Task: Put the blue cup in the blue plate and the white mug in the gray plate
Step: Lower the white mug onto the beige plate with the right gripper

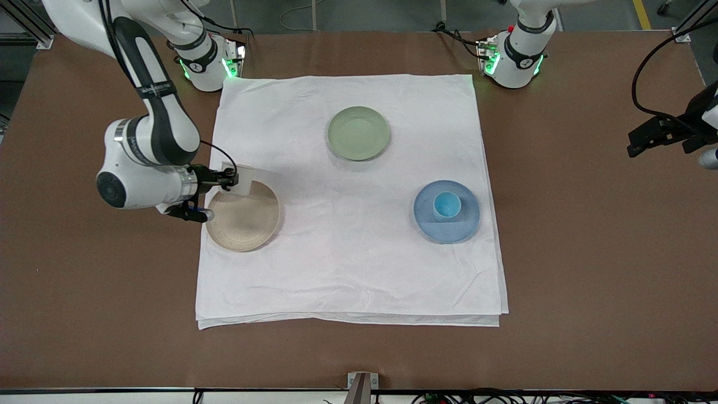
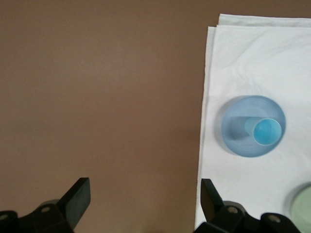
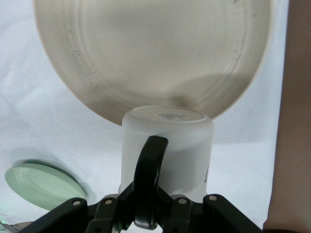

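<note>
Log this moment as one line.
blue cup in blue plate | right gripper holds white mug over gray plate rim | left gripper open, waiting

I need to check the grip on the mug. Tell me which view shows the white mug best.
The right wrist view: the white mug fills the frame, its dark handle clamped in the right gripper, over the gray plate. The front view shows it small, at the plate's edge. The left wrist view misses it.
</note>
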